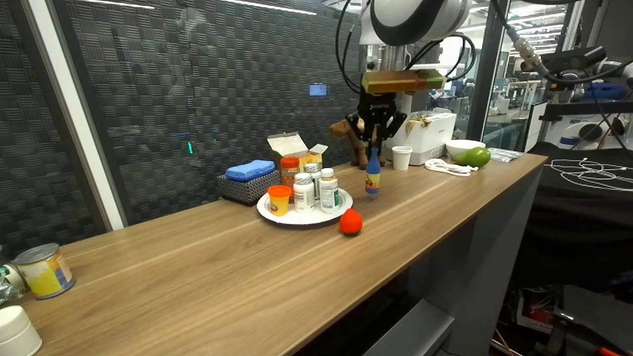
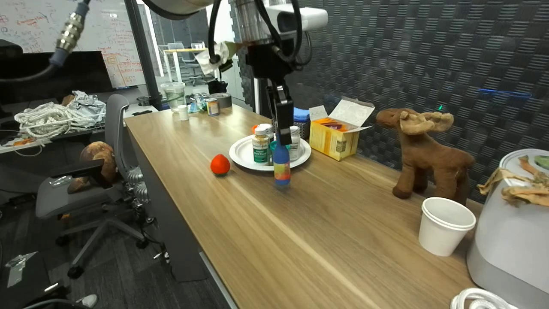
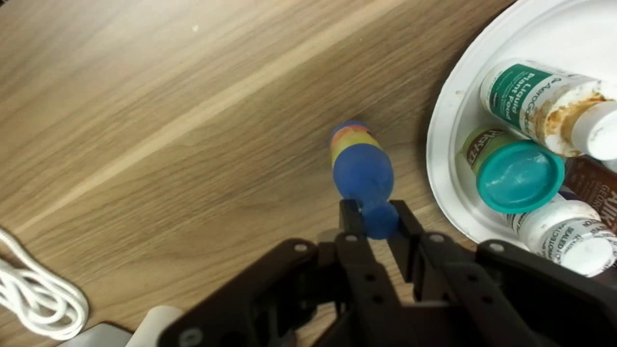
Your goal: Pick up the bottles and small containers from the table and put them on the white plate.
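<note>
the tool (image 3: 375, 216) is clamped on the neck of a blue bottle (image 1: 372, 173), holding it upright between the wall-side edge and the open long edge of the table (image 1: 207, 277); i can't tell from here whether its base touches the table. just beside it, toward the wall-side edge, sits the white plate (image 3: 440, 154), carrying a liquid plant food bottle (image 3: 535, 103), a teal-lidded play-doh tub (image 3: 520, 176), a yellow tub with an orange lid (image 1: 279, 201) and a white-capped white bottle (image 1: 303, 194), with another white bottle (image 1: 312, 170) partly hidden behind. a small red round object (image 1: 350, 222) lies near the plate's rim, on the side of the open long edge. over along the wall-side edge stand an open yellow box (image 2: 327, 141), a brown plush moose (image 2: 429, 159) and, just beside it, a white paper cup (image 2: 444, 231)
</note>
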